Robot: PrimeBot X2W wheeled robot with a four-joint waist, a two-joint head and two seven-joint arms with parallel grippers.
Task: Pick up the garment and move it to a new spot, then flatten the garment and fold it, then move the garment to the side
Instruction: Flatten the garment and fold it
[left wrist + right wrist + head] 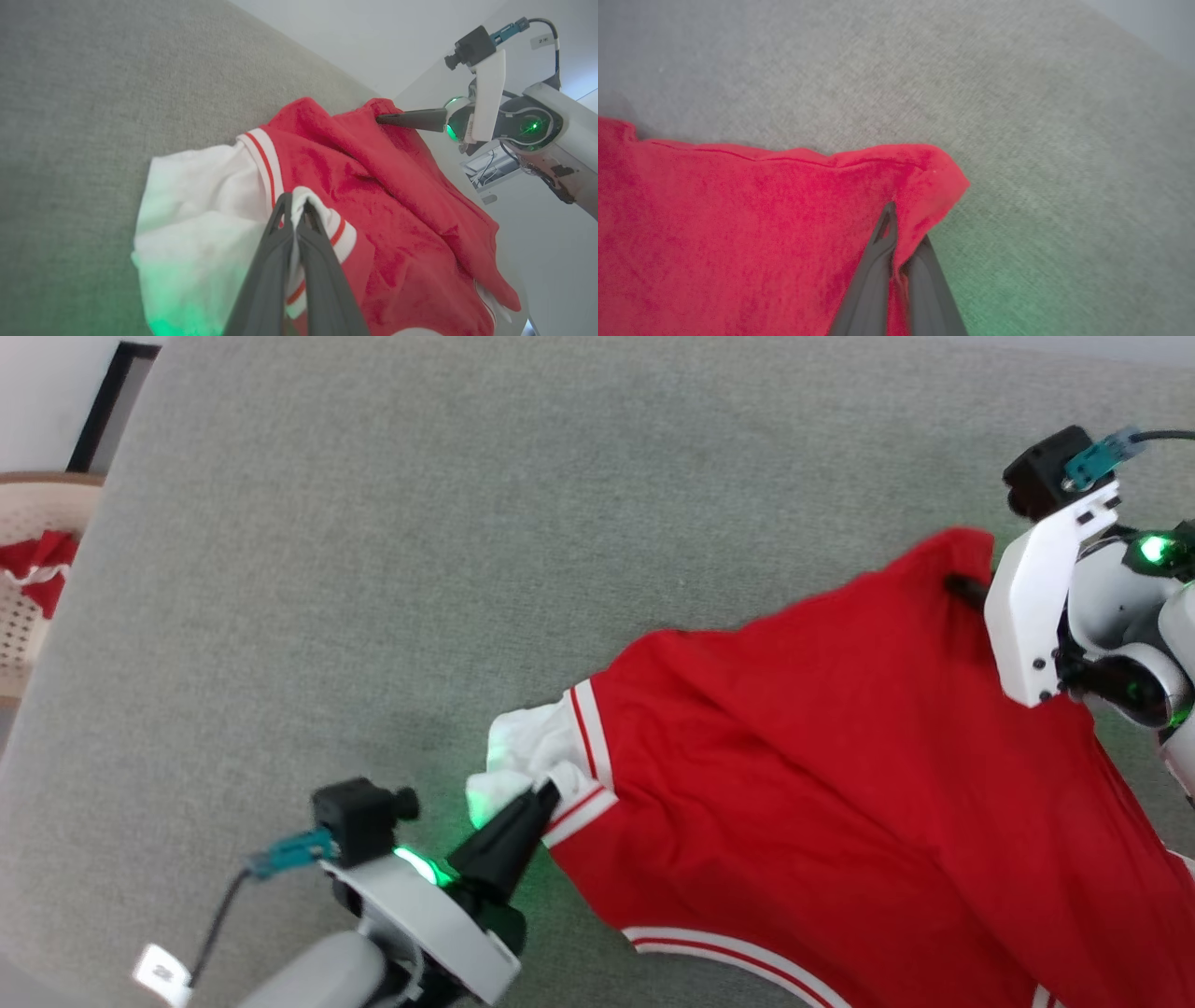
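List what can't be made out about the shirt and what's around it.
Lower part of the shirt: head view, cut off by the bottom and right edges.
Underside of the shirt: every view, hidden by its own cloth.
One tip of the right jaws: right wrist view, wrapped in the shirt's corner.
Basket: head view, cut by the left edge; the red cloth in it shows too little to identify.

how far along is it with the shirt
Early. Done: both jaws are shut on the shirt, the left on the striped trim by the white sleeve, the right on a red corner. In hand: picking it up off the grey surface; it looks rumpled. Left: moving, flattening, folding, setting aside.
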